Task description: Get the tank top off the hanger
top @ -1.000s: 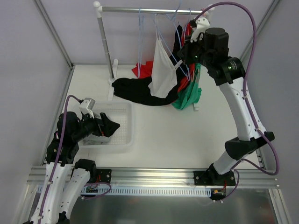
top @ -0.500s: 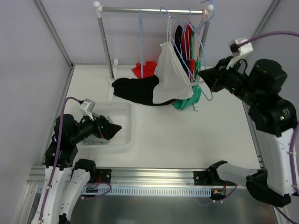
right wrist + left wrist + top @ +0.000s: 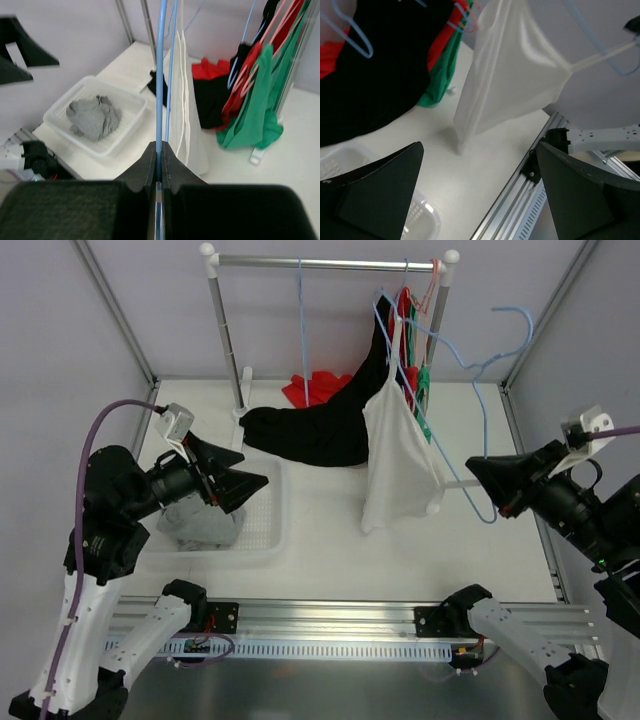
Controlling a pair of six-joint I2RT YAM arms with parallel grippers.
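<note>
The white tank top (image 3: 400, 455) hangs from a light blue hanger (image 3: 478, 390) that is off the rail, over the middle of the table. My right gripper (image 3: 476, 473) is shut on the hanger's lower wire; in the right wrist view the jaws (image 3: 160, 150) pinch the blue wire (image 3: 160, 75), with the tank top (image 3: 187, 120) just beyond. My left gripper (image 3: 250, 466) is open and empty above the basket, left of the tank top. In the left wrist view the tank top (image 3: 510, 75) hangs ahead, apart from the open fingers (image 3: 375, 195).
A white basket (image 3: 265, 530) with a grey garment (image 3: 200, 525) sits at the near left. The rack's rail (image 3: 320, 260) carries hangers with red and green garments (image 3: 415, 380). A black garment (image 3: 320, 430) lies draped from the rack to the table.
My right arm has pulled the hanger with the tank top off the rail, to the right and nearer. My left arm has risen and swung toward the tank top.
</note>
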